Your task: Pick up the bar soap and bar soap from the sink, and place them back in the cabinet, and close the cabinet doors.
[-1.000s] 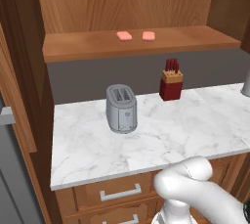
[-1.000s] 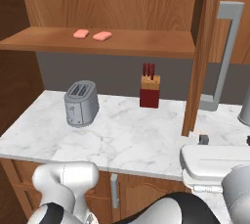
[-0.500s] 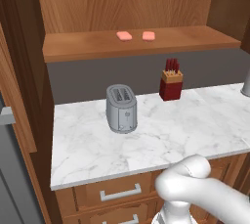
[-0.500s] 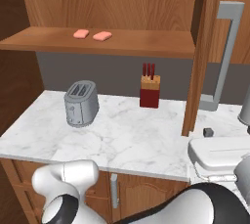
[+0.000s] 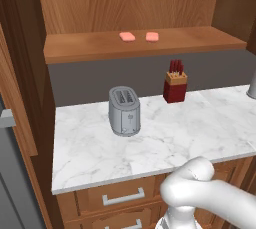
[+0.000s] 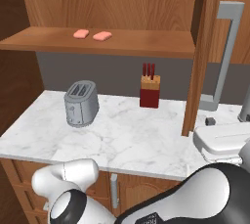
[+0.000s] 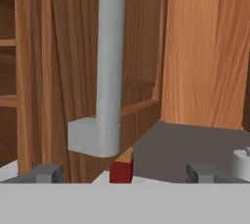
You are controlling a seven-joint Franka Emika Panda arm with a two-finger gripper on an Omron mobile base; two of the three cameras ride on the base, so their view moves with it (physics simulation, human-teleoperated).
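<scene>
Nothing moved, bar soaps (image 5: 139, 36) side by side

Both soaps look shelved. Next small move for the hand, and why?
Probably push the right cabinet door shut. Both bar soaps already lie on the cabinet shelf, and the door stands open, edge-on toward the counter. In the hand view the hand is open with nothing between its tips, right at the door's grey bar handle.
</scene>
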